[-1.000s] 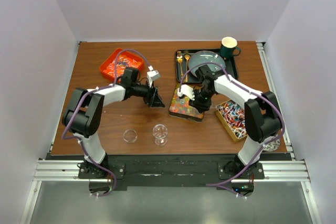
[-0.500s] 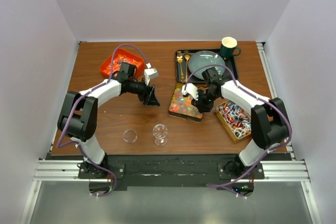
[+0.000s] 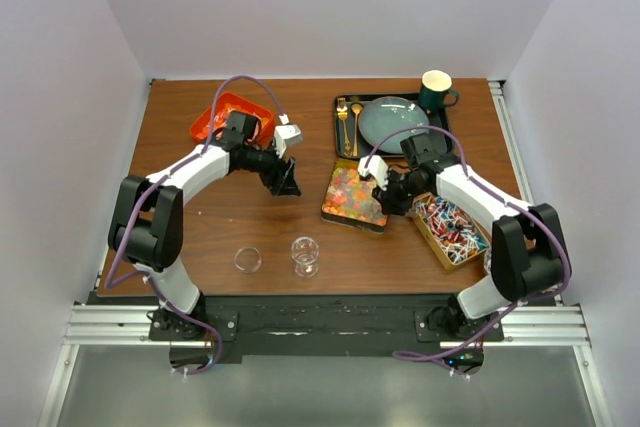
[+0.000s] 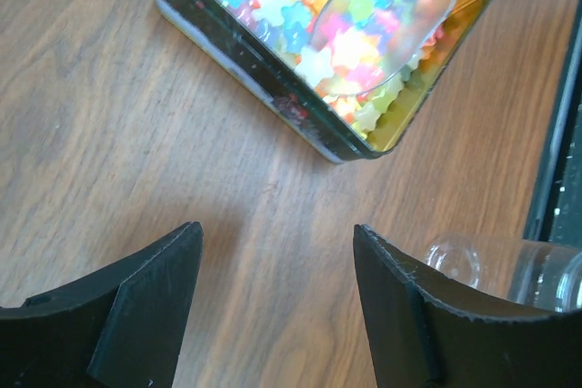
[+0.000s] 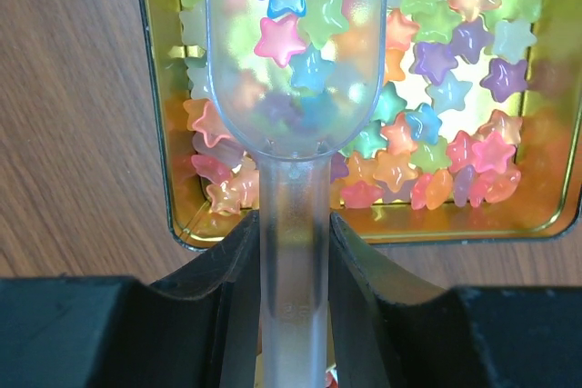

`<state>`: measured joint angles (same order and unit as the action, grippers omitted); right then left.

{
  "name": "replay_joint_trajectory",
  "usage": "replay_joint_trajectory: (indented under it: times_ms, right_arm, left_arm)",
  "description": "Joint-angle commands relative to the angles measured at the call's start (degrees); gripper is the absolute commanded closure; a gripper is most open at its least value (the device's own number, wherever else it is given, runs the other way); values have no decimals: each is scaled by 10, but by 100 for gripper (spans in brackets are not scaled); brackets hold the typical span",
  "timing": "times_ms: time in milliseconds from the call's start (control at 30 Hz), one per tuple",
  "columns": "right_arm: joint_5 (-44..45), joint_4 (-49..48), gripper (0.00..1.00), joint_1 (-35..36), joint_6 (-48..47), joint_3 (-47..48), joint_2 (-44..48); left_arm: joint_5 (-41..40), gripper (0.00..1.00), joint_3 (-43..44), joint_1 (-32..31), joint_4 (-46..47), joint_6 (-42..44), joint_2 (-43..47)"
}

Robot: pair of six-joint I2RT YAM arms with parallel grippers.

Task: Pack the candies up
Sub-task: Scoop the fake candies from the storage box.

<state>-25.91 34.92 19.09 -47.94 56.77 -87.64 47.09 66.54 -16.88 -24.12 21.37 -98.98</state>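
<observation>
Colourful star-shaped candies fill a gold tin in the middle of the table. My right gripper is shut on the handle of a clear plastic scoop. The scoop's bowl hangs over the tin with several star candies in it. In the top view the right gripper is at the tin's right edge. My left gripper stands open over bare wood, left of the tin, holding nothing. Wrapped candies lie in a gold tray at the right. More candies sit in an orange tray.
A clear stemmed glass cup and a small clear dish stand near the front edge; the cup shows beside my left fingers. A black tray at the back holds a grey plate, gold cutlery and a green mug.
The right gripper has barely moved, staying at the tin's right edge. The left gripper has pulled back a little, left and away from the tin.
</observation>
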Motion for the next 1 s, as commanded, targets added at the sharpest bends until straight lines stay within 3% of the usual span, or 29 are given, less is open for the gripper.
replay_joint_trajectory:
  times_ms: [0, 567, 767, 967]
  right_arm:
    - [-28, -43, 100, -13, 34, -26, 47]
    - [-18, -138, 100, -20, 169, -106, 187]
    - [-30, -45, 100, -18, 88, -24, 184]
    - [-26, 122, 100, 1, -55, 100, 166]
  left_arm:
    - [-22, 28, 25, 6, -8, 18, 17]
    - [9, 27, 39, 95, 48, -33, -11]
    - [11, 27, 31, 103, 67, -41, -2]
    - [-37, 27, -24, 103, 122, -93, 44]
